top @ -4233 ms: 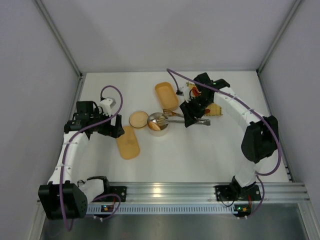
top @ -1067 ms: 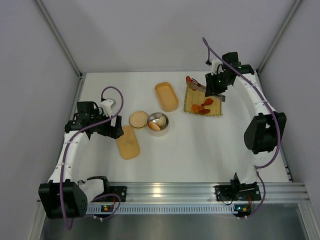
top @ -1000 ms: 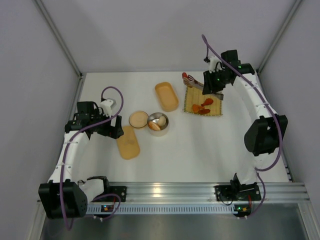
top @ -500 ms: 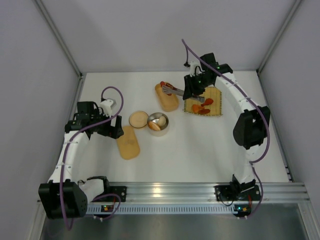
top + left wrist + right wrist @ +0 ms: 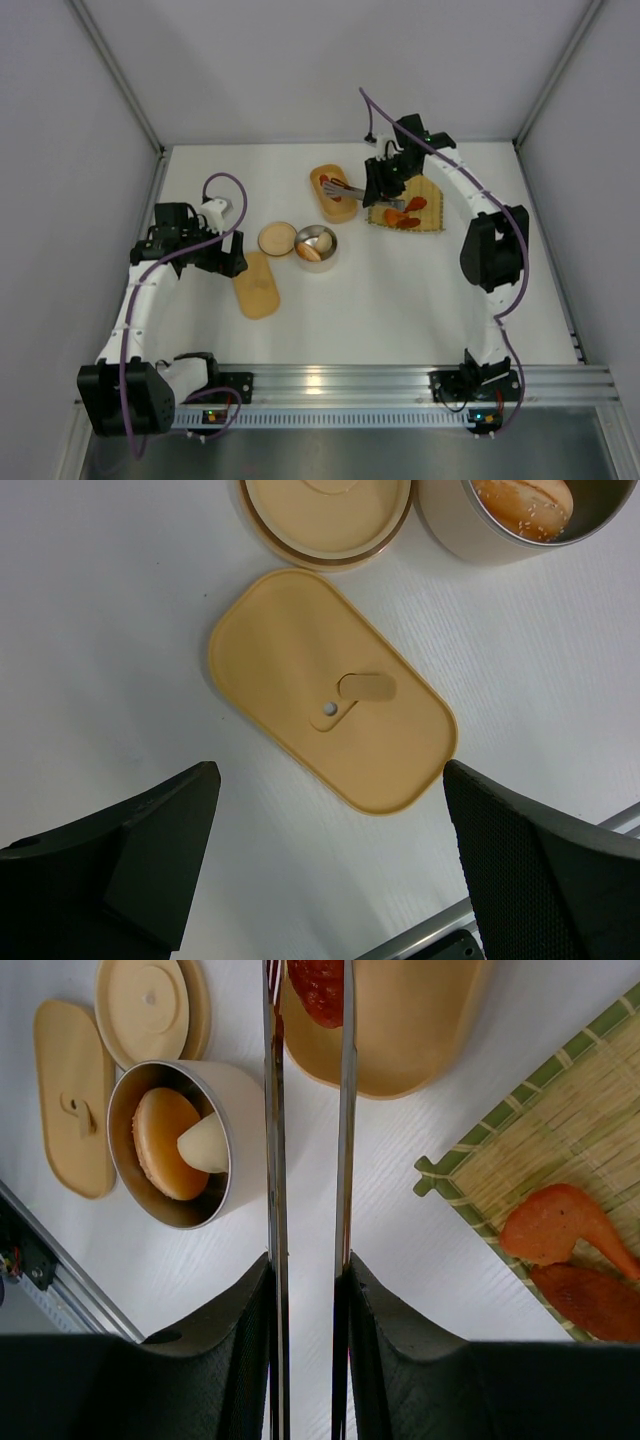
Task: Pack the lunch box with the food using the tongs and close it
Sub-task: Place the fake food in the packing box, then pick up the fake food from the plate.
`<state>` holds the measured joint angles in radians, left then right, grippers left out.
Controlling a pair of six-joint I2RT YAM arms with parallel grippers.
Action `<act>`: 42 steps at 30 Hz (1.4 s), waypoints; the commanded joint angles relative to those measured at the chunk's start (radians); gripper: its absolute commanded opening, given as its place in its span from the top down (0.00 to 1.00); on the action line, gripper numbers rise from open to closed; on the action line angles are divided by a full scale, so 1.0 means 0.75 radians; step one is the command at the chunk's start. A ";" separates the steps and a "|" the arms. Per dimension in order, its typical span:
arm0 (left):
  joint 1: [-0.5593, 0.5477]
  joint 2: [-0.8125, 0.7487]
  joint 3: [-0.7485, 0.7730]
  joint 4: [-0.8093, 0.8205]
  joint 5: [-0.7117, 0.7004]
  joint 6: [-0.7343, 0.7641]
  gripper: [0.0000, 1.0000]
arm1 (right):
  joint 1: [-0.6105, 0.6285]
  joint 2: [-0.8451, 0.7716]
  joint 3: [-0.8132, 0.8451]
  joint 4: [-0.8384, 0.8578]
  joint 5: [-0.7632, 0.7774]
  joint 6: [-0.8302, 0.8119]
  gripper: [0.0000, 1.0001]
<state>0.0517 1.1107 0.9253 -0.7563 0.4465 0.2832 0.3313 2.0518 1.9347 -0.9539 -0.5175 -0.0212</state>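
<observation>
No readable text, brand, number or sign anywhere, lunch box (image 5: 335, 208) and lid (image 5: 290, 660) unmarked

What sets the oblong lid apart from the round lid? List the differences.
Shape: the oblong lid is a long rounded rectangle; the round lid is a circle. Detail: the oblong lid carries a small tab and a hole at its middle; the round lid shows concentric rings. Shared: both are tan and lie flat on the table.
</observation>
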 commanded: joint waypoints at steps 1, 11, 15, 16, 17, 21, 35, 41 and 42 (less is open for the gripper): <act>0.001 0.004 -0.011 0.063 0.002 0.013 0.02 | 0.018 0.023 -0.011 0.077 -0.059 0.012 0.88; -0.001 0.008 -0.027 0.074 -0.008 0.019 0.02 | 0.025 0.052 -0.052 0.079 -0.069 0.000 0.70; -0.001 0.008 -0.029 0.072 -0.008 0.019 0.02 | 0.025 0.044 -0.047 0.079 -0.081 0.006 0.60; 0.001 0.010 -0.029 0.072 -0.008 0.015 0.02 | 0.025 0.042 -0.045 0.081 -0.085 0.008 0.59; -0.001 0.008 -0.029 0.072 -0.008 0.013 0.02 | 0.025 0.038 -0.043 0.081 -0.087 0.010 0.58; -0.001 0.006 -0.031 0.072 -0.002 0.013 0.02 | 0.023 0.021 -0.037 0.079 -0.091 0.012 0.55; -0.001 -0.002 -0.013 0.051 0.026 0.019 0.02 | -0.086 -0.242 0.032 -0.033 -0.026 -0.135 0.60; -0.001 -0.006 -0.007 0.025 0.063 0.044 0.02 | -0.249 -0.369 -0.125 -0.135 0.068 -0.370 0.60; -0.001 -0.006 -0.011 0.025 0.065 0.044 0.02 | -0.270 -0.387 -0.154 -0.141 0.084 -0.397 0.61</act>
<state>0.0517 1.1110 0.9096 -0.7490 0.4583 0.2924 0.1814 1.8221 1.8679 -0.9859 -0.5064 -0.2016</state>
